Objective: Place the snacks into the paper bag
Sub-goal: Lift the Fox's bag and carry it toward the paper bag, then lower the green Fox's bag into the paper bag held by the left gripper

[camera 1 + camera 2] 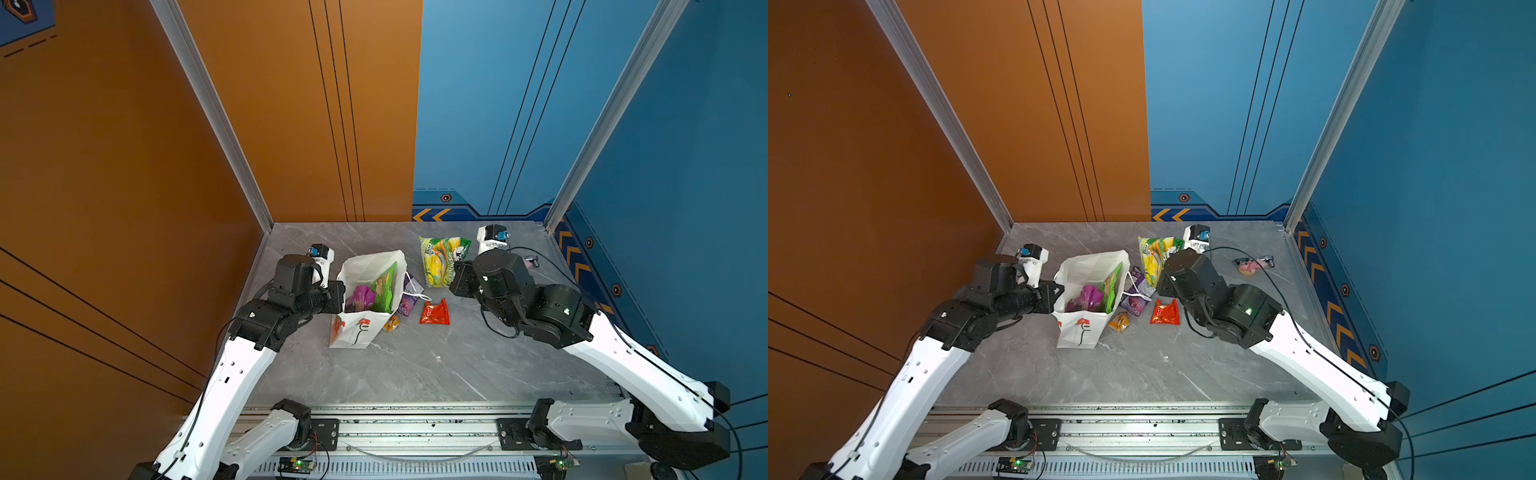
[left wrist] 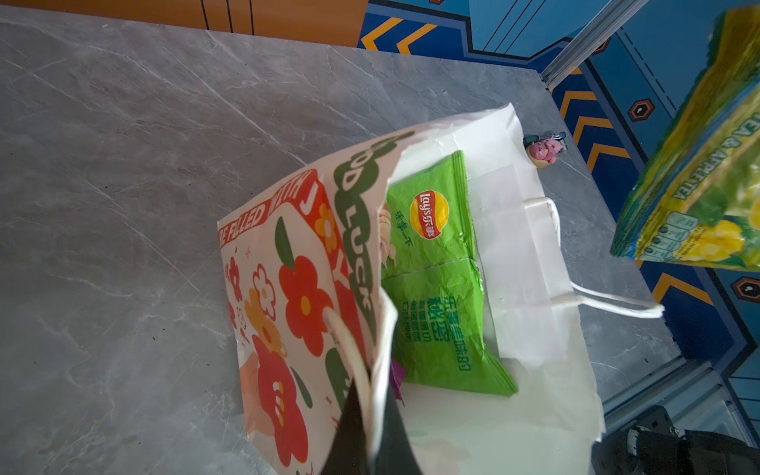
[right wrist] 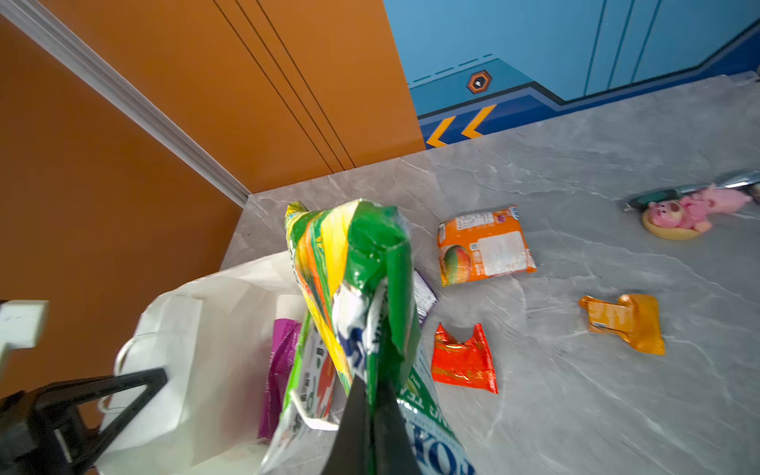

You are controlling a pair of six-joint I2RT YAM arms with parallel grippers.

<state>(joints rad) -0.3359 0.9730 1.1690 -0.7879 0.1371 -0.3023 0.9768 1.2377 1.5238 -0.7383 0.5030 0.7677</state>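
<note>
Upright open paper bag, green-yellow packet aloft beside

The paper bag stands upright on the table, left of centre, with the left gripper pinching its left rim. Inside it, a chip packet rests against the right wall and a second packet sits to its left. Just right of the bag lies a third packet; farther right, a crumpled packet; at the bag's front right corner, a tiny packet. Behind and to the right, the right gripper holds a tea packet above the table. A toy figurine sits at the far right rear.
</note>
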